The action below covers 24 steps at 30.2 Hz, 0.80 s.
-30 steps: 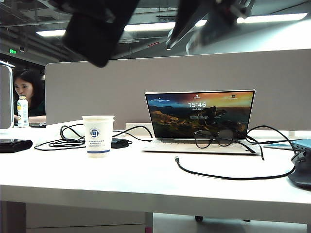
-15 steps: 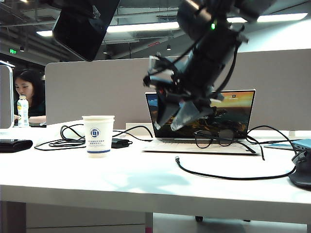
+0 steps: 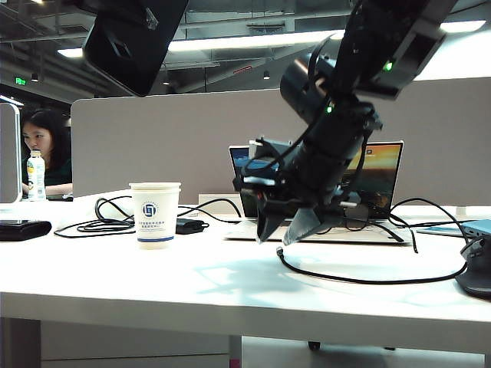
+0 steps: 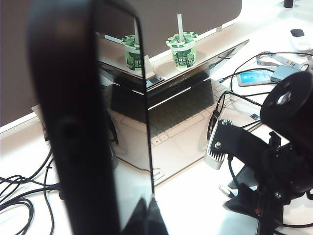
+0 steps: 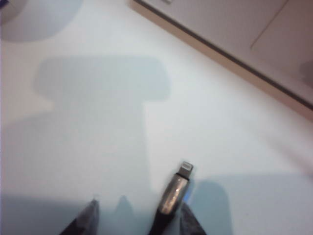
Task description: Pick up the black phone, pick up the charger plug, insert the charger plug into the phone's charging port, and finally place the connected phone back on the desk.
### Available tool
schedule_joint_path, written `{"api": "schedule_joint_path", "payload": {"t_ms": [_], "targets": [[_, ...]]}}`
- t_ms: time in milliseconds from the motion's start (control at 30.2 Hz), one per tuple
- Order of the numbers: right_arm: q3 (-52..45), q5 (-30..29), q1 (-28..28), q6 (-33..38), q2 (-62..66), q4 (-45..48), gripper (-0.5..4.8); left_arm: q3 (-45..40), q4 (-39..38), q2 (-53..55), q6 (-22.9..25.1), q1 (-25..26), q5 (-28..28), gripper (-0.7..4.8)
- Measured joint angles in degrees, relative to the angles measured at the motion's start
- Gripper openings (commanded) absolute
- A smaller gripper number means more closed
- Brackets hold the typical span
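White, smooth desk with a thick front edge, backed by a grey partition panel; the open silver laptop serves as landmark throughout.

Right gripper: hangs just in front of the laptop's front edge, fingers spread wide and empty, tips pointing down at the desk. In its wrist view the two dark fingertips straddle the charger plug, a slim dark connector with a silvery metal tip lying flat on the desk near the laptop's front edge; neither fingertip touches it. Its thin black cable curves away along the desk in front of the laptop.

Left gripper: clamped on the lower end of the black phone, a thin glossy slab held upright, raised well above the desk to the laptop's left, over a white paper cup.

Step in hand, as judged: phone already lifted; plug pick-up under way. The next move calls for lowering the right fingers around the connector body, leaving the metal tip free, then closing.

Hard to make out: the phone's charging port; the left fingers, cropped at the frame edge, as is most of the phone in the exterior view.
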Motion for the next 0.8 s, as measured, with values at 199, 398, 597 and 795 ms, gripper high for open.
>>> {"api": "schedule_joint_path", "payload": {"t_ms": [199, 398, 597, 795], "targets": [[0.5, 0.11, -0.48, 0.0, 2.14, 1.62, 1.81, 0.0, 0.0, 0.0, 0.0, 0.0, 0.0, -0.06], [0.68, -1.27, -1.14, -2.58, 3.08, 3.72, -0.06, 0.0, -0.02, 0.0, 0.02, 0.0, 0.02, -0.06], [0.63, -8.44, -0.98, -18.23, 3.17, 3.32, -0.06, 0.0, 0.0, 0.0, 0.0, 0.0, 0.0, -0.06], [0.61, -13.73, -0.63, -38.51, 2.84, 1.29, -0.06, 0.0, -0.02, 0.0, 0.0, 0.0, 0.0, -0.06]]}}
